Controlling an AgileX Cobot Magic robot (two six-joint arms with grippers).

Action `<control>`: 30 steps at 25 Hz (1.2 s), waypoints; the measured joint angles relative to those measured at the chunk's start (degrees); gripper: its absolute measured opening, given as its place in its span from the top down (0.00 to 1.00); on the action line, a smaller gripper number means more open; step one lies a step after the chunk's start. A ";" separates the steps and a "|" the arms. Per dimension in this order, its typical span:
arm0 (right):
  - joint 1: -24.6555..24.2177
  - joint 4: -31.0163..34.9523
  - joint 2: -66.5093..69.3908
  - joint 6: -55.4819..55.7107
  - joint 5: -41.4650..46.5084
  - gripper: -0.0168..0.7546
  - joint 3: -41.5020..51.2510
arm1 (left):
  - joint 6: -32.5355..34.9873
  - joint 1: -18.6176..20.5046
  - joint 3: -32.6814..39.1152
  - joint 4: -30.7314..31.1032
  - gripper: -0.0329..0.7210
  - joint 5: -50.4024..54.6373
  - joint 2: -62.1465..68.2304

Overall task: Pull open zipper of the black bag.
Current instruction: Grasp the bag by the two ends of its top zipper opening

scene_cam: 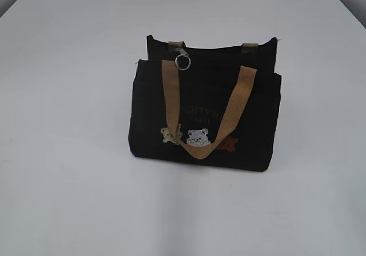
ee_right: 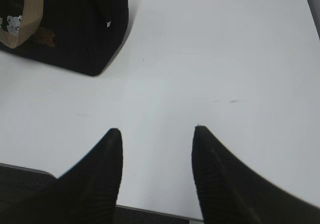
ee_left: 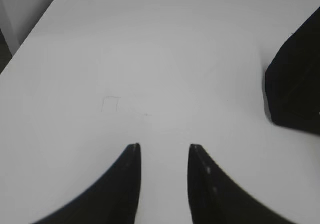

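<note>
White table (scene_cam: 68,199), black bag (scene_cam: 206,116) central; both hands apart, empty

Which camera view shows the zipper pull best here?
The exterior view: the silver zipper pull hangs in plain sight at the black bag top. The left and right wrist views catch only the bag's corner, no pull.

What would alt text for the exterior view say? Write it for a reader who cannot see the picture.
A small boxy black bag stands upright on a white table, its front showing faint lettering and little embroidered bears. A tan webbing handle hangs down over the front, and a silver ring pull sits at the top edge near the left. No gripper is in this view.
</note>
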 joint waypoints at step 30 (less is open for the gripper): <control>0.00 0.00 0.00 0.00 0.00 0.51 0.00 | 61.81 -0.40 -0.60 -53.44 0.52 -31.64 33.41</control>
